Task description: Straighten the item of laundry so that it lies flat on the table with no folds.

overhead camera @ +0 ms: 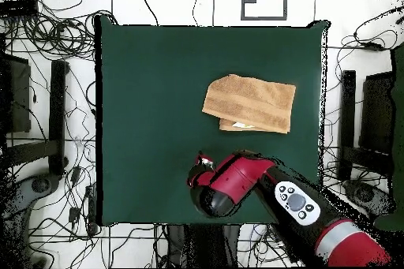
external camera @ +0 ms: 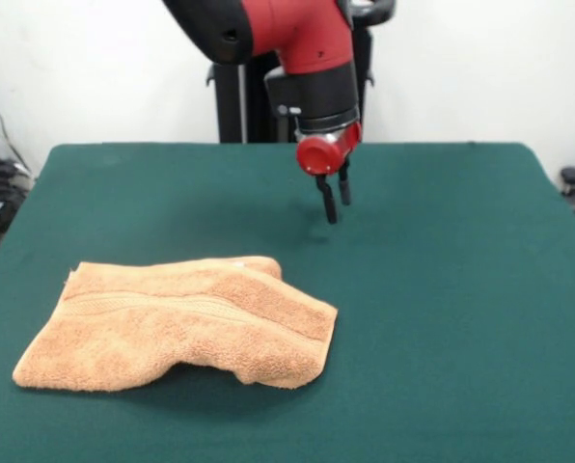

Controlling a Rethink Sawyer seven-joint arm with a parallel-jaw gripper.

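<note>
The orange-tan towel (external camera: 181, 323) lies on the green table (external camera: 442, 289) at the front left, folded over itself, with a band stripe across it and a bulge along its near edge. In the overhead view the towel (overhead camera: 251, 102) sits right of the middle of the table (overhead camera: 150, 108), with a lower layer showing along one edge. My gripper (external camera: 335, 201) hangs above the table behind and to the right of the towel, clear of it. Its two black fingers stand slightly apart and hold nothing. In the overhead view the red wrist (overhead camera: 203, 173) covers the fingers.
The robot's black pedestal (external camera: 244, 101) stands at the table's far edge. Cables and black stands (overhead camera: 55, 116) surround the table on the floor. Open green cloth lies on the right side of the front view.
</note>
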